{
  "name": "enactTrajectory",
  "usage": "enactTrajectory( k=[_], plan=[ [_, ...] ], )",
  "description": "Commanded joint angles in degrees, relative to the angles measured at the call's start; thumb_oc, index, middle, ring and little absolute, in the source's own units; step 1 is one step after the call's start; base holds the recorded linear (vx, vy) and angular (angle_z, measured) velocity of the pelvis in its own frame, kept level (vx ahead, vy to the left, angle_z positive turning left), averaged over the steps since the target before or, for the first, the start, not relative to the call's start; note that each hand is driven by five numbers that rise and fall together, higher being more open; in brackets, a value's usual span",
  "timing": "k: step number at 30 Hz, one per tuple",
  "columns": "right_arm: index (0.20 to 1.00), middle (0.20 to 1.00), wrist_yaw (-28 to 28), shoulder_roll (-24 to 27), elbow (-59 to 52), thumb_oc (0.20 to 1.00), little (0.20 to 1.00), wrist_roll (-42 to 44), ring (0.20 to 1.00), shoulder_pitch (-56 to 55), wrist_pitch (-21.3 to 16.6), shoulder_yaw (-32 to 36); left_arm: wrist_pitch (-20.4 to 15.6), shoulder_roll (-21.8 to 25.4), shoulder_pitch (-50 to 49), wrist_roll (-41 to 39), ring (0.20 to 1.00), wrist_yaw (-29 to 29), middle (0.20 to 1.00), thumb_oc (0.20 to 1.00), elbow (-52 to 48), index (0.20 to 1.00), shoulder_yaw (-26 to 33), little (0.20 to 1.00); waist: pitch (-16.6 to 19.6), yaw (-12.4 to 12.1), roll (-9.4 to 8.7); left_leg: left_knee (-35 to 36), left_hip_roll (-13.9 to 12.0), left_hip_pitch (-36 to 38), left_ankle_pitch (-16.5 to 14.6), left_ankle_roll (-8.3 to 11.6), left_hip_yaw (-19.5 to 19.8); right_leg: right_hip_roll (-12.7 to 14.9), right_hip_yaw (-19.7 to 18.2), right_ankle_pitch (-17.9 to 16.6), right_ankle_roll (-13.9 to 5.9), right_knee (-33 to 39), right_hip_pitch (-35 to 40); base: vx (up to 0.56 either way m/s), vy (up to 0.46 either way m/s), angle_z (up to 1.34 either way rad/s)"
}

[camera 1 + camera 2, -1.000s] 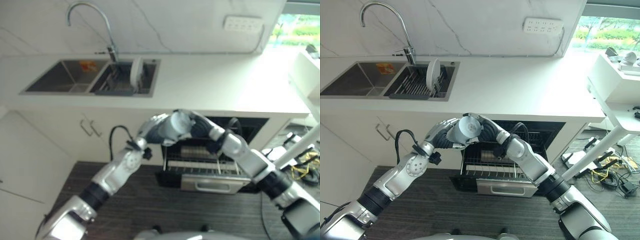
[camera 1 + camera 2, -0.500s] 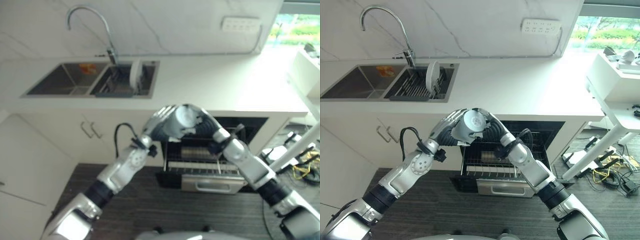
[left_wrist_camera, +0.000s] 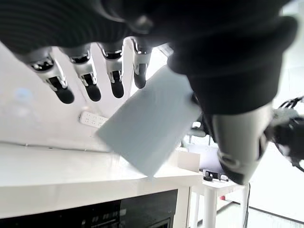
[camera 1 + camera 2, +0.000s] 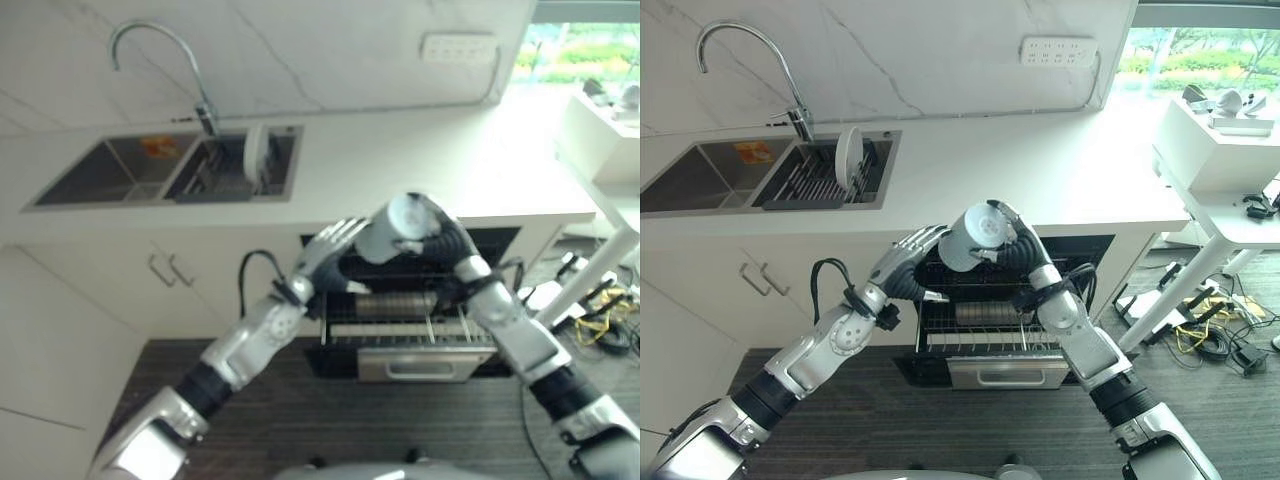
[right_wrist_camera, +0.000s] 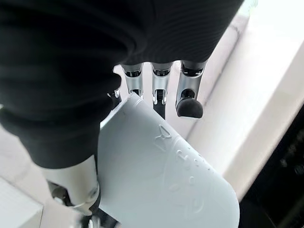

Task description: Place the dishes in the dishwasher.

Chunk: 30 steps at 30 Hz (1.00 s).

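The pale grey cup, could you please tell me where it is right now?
The pale grey cup is held in the right robot hand, above the open dishwasher's rack, beside the open left robot hand.

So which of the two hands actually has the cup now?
The right hand: its fingers curl round the pale cup above the open dishwasher. The left hand is open beside it.

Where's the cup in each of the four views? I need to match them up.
Left eye view: the cup is centre, above the open dishwasher, in the right hand.
Right eye view: cup at centre, same grip.
Left wrist view: cup in the middle, past the open left hand.
Right wrist view: cup fills the lower middle.
Shared landmark: wall socket strip.
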State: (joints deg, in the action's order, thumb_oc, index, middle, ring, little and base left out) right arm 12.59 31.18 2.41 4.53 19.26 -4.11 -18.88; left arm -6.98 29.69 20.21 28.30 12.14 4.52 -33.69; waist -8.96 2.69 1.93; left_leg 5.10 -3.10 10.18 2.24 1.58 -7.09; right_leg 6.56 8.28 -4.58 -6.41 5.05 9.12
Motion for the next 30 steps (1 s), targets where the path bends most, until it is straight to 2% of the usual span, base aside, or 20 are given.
enactTrajectory(
  k=[1,3,9,13,19,22,30],
  plan=[
    [0.200,0.200,4.04,0.91,-0.20,0.200,0.200,0.47,0.200,2.63,-3.78,3.64,-0.76,0.57,3.18,0.82,1.000,-0.07,1.000,1.000,-1.25,1.000,1.71,1.000,-0.35,-0.56,-1.70,-1.35,2.10,2.24,-8.14,-2.78,-0.99,-1.15,-1.38,7.05,-0.36,-3.40,0.93,0.00,0.000,0.00],
    [0.200,0.200,3.68,1.89,0.37,0.200,0.200,1.16,0.200,0.90,-3.60,6.04,1.57,1.04,2.22,0.42,1.000,-1.53,1.000,1.000,-0.85,1.000,2.51,1.000,-0.40,-0.16,-1.78,-0.98,1.78,2.46,-7.93,-2.60,-1.57,-1.28,-1.39,6.91,-0.45,-3.18,0.97,0.03,-0.003,-0.02],
    [0.200,0.200,0.37,4.46,4.33,0.200,0.200,-1.09,0.200,-0.85,-2.26,9.16,3.57,2.66,-2.20,1.32,1.000,-2.76,1.000,1.000,3.43,1.000,3.66,1.000,-0.48,-0.38,-2.19,-0.46,0.83,2.23,-7.27,-1.82,-2.08,-1.63,-0.59,6.66,-0.34,-2.25,1.22,0.07,-0.010,-0.08],
    [0.200,0.200,-2.40,6.53,7.25,0.200,0.200,-2.07,0.200,-1.63,-1.23,9.71,3.06,3.35,-4.54,2.20,1.000,-3.59,1.000,1.000,4.43,1.000,4.26,1.000,-0.64,-0.99,-2.41,-0.23,0.47,1.86,-6.79,-1.46,-1.82,-1.79,-0.02,6.55,-0.25,-1.82,1.40,0.10,-0.028,0.03],
    [0.200,0.200,-4.18,8.59,11.35,0.200,0.200,-3.13,0.200,-3.11,-0.67,10.33,2.54,6.13,-7.34,3.92,1.000,-8.95,1.000,1.000,2.36,1.000,5.19,1.000,-1.81,-2.09,-2.34,-0.10,-0.04,0.65,-6.01,-0.96,-1.31,-1.61,1.10,6.14,-0.49,-1.45,1.02,0.07,-0.056,0.12],
    [0.200,0.200,-3.94,9.68,14.40,0.200,0.200,-2.39,0.200,-1.67,-0.55,9.92,3.06,7.85,-6.92,3.21,1.000,-10.91,1.000,1.000,1.10,1.000,5.12,1.000,-3.21,-2.47,-1.90,-0.13,-0.37,-1.03,-5.21,-0.78,-0.89,-1.50,1.11,5.97,-0.56,-1.95,-0.54,-0.02,-0.060,0.16],
    [0.200,0.200,-3.95,10.56,25.35,0.200,0.200,0.51,0.200,5.38,-1.29,6.60,2.93,12.39,-2.40,0.21,1.000,-11.08,1.000,1.000,1.38,1.000,4.00,1.000,-8.09,-3.39,-0.72,-0.36,-0.27,-4.73,-3.63,-0.65,0.47,-1.02,0.68,4.97,-0.95,-3.03,-4.21,-0.07,-0.052,0.12]
  ],
)
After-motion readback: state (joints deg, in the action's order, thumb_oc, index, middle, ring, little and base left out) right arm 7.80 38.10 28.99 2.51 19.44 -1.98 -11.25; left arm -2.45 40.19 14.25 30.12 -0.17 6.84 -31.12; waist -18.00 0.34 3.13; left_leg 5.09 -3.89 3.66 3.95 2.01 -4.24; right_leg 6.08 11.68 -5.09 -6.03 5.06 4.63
